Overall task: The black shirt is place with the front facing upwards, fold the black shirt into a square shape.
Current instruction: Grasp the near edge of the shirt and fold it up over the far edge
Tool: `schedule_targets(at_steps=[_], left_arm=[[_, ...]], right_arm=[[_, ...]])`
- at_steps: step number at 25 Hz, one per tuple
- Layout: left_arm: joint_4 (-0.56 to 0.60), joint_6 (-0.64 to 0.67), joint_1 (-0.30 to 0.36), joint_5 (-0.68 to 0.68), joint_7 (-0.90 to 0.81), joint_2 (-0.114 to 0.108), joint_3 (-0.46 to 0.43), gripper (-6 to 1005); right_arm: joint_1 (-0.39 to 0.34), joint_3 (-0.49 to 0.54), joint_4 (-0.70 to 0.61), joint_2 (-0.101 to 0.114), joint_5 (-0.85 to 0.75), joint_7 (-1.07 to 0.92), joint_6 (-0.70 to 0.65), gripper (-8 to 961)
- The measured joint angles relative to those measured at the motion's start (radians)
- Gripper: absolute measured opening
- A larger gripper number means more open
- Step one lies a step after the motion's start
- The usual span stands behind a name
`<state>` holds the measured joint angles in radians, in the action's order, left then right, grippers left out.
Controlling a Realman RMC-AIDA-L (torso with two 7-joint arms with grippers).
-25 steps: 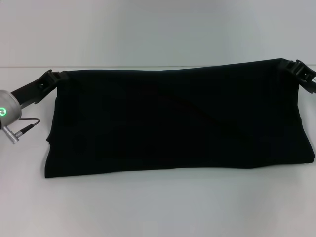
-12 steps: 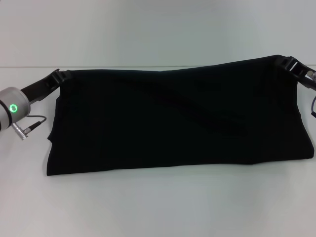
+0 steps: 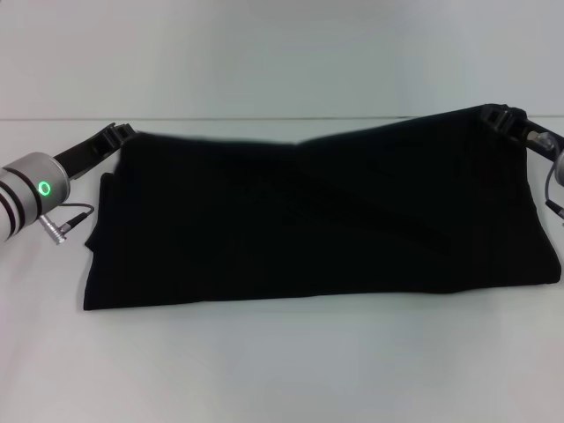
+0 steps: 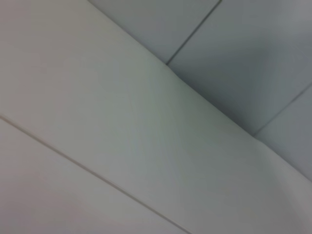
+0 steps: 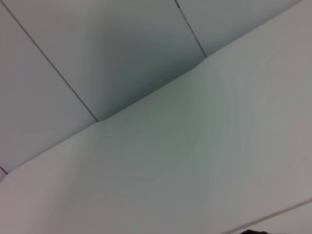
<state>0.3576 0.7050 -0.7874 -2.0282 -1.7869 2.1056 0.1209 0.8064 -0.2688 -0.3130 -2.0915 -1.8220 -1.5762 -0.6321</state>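
Left claw (image 3: 119, 134), right claw (image 3: 504, 115) each clamped on black shirt (image 3: 317, 220) far corners.

head: looks forward and down from above onto the tabletop (image 3: 282, 370), taking in the whole black shirt (image 3: 317, 220) at middle range | left wrist: faces away from the cloth, close on pale panelled surfaces with seams | right wrist: likewise, pale panels and seams | overlap: none that can be told between wrist and head views
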Motion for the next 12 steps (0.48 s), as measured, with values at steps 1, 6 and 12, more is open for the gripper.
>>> schedule_targets(at_steps=[1,6,12], left_arm=[[0.0,-0.009,-0.002,0.008,0.004,0.003,0.0,80],[-0.015,-0.025,-0.011,0.017,0.03,0.005,0.0,174],[-0.039,-0.048,-0.006,0.017,0.064,0.009,0.0,372]], right_arm=[[0.003,-0.002,0.009,0.0,0.016,0.03,0.005,89],[0.015,-0.003,0.03,-0.001,0.042,0.089,0.056,244],[0.007,-0.003,0.033,0.0,0.043,0.093,0.076,518]])
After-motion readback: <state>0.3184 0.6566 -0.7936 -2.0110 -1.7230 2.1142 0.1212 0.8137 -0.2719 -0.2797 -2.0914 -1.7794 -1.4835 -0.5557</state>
